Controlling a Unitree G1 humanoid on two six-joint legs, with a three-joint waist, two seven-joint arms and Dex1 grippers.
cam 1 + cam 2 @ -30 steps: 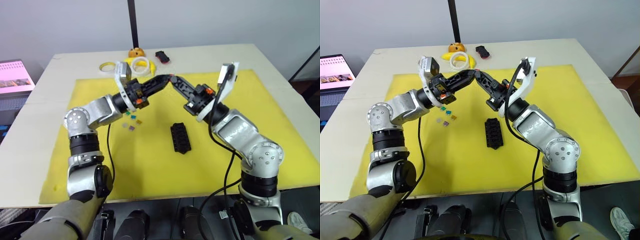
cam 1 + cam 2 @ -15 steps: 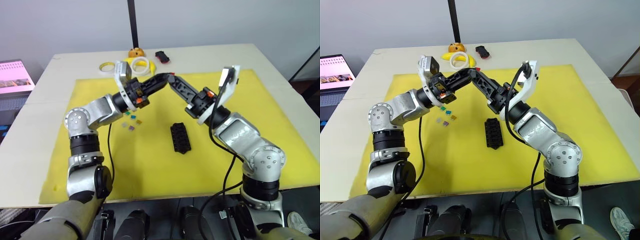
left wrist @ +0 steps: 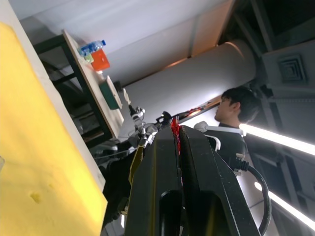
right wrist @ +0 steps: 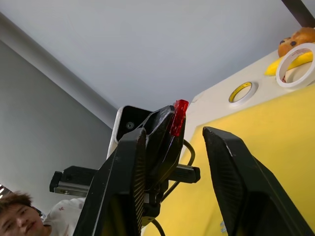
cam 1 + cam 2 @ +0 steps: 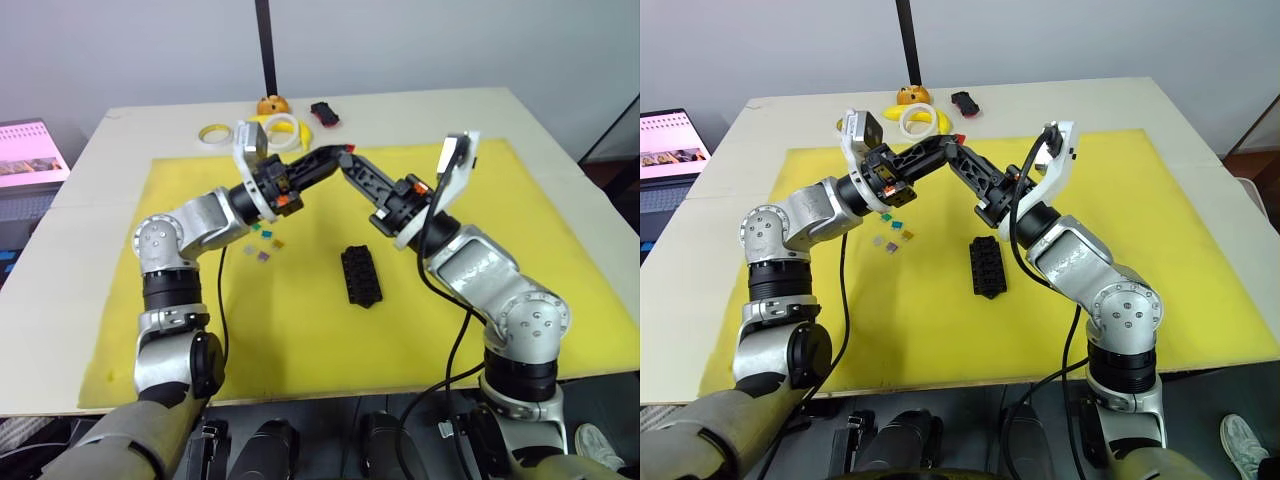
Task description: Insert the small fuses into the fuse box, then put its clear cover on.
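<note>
Red fuse (image 4: 178, 117), flat translucent chip, left gripper (image 3: 178, 132) pinching

The place looked like a robotics lab or workshop. A pale wooden table (image 5: 560, 130) carried a yellow foam mat (image 5: 300, 330) and tape rings (image 5: 283, 128), and a laptop (image 5: 30, 152) sat beside the table. Above, there were exposed ducts (image 3: 206, 78), strip lights (image 3: 275, 137) and a shelf (image 3: 93, 83) with bottles.

pale table (image 5: 560, 130) bearing yellow mat (image 5: 300, 320) (tape rings (image 5: 283, 128) behind)
</note>
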